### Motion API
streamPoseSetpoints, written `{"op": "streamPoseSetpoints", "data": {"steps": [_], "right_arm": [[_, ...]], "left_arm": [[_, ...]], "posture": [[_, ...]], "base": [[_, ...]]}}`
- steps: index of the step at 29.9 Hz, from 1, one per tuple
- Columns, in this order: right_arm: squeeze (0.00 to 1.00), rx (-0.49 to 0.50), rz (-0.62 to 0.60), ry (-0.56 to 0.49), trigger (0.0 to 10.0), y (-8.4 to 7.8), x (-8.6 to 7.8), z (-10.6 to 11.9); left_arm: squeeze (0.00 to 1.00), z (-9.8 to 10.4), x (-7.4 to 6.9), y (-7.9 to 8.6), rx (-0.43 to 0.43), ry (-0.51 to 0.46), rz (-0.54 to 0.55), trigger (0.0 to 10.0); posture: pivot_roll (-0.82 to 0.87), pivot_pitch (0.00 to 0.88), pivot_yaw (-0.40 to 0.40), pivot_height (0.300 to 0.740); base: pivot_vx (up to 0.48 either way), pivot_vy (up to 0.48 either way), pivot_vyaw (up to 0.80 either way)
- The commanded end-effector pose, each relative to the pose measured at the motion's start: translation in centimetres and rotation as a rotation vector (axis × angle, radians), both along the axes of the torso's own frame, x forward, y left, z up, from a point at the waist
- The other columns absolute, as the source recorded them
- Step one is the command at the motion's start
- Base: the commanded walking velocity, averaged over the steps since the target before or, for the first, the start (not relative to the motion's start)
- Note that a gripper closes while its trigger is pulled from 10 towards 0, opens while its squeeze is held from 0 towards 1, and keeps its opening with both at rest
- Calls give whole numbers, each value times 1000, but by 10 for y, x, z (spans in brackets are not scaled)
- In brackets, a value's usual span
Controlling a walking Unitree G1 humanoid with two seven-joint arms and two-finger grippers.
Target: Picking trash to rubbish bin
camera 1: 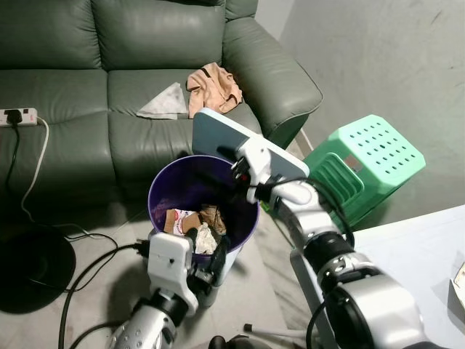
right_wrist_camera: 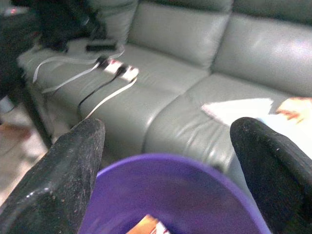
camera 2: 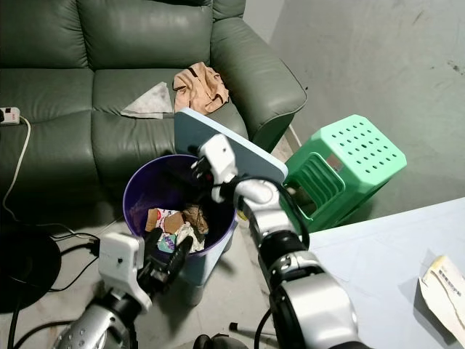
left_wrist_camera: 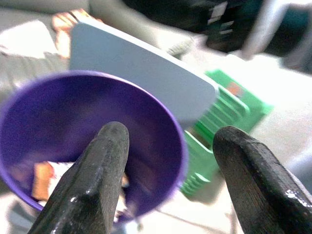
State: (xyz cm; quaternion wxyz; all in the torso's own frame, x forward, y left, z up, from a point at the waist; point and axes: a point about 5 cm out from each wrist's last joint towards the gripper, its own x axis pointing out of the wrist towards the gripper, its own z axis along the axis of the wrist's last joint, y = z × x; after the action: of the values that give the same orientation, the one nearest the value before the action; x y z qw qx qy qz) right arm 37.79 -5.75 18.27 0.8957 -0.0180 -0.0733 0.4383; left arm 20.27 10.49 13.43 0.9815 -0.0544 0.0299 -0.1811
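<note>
Purple bin (camera 1: 168,190) before green sofa (camera 1: 87,65), green stool (camera 1: 363,163) beside, both hands (camera 2: 163,265) (camera 1: 243,174) spread empty.

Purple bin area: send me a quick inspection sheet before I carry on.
Surface: pale blue chair seat in front of a green sofa.
Job's things: purple bin holds crumpled wrappers and paper; pale blue chair backrest stands behind it.
Clutter: tissue and tan cloth on the sofa seat; paper scrap on the white table.
Grippers: left gripper open at the bin's near rim; right gripper open above the bin.
Cables: power strip on the sofa; black cables on the floor.
Surroundings: green stool, standing upright.
</note>
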Motion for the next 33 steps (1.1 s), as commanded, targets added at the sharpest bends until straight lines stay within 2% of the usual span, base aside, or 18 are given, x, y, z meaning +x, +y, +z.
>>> {"op": "streamPoseSetpoints", "data": {"steps": [1,4,5,6,8,11,19,21,26,28,33], "right_arm": [[0,34,-44,-21,10000,-13,4,8],[0,62,-76,-70,10000,-24,6,17],[0,86,-98,-81,10000,-30,7,21],[0,86,-98,-81,10000,-30,7,21],[0,126,-160,-114,10000,-45,7,25],[0,157,-231,-142,10000,-59,6,28],[0,197,-382,-167,10000,-87,-4,19],[0,211,-456,-171,10000,-97,-11,13],[0,227,-544,-165,10000,-103,-24,2],[0,241,-620,-149,10000,-107,-37,-8],[0,255,-683,-127,10000,-111,-43,-14]], "left_arm": [[0,-3,4,3,8,2,5,10000],[0,2,16,13,22,-29,34,10000],[0,5,24,18,36,-52,48,10000],[0,5,24,18,36,-52,48,10000],[0,13,40,28,47,-96,88,10000],[0,19,53,33,61,-126,124,10000],[0,22,79,48,80,-132,232,10000],[0,22,88,58,91,-136,300,10000],[0,22,97,71,76,-146,384,10000],[0,24,102,78,49,-144,426,10000],[0,21,106,80,34,-125,434,10000]], "posture": [[241,154,-232,740],[236,138,-225,740],[233,130,-221,740],[233,130,-221,740],[222,103,-203,740],[214,85,-192,740],[181,46,-164,740],[168,39,-152,740],[146,20,-128,740],[135,1,-103,740],[127,0,-85,740]], "base": [[0,0,0],[0,0,0],[0,0,0],[0,0,0],[0,0,0],[0,0,0],[0,0,0],[0,0,0],[0,0,0],[0,0,0],[0,0,0]]}}
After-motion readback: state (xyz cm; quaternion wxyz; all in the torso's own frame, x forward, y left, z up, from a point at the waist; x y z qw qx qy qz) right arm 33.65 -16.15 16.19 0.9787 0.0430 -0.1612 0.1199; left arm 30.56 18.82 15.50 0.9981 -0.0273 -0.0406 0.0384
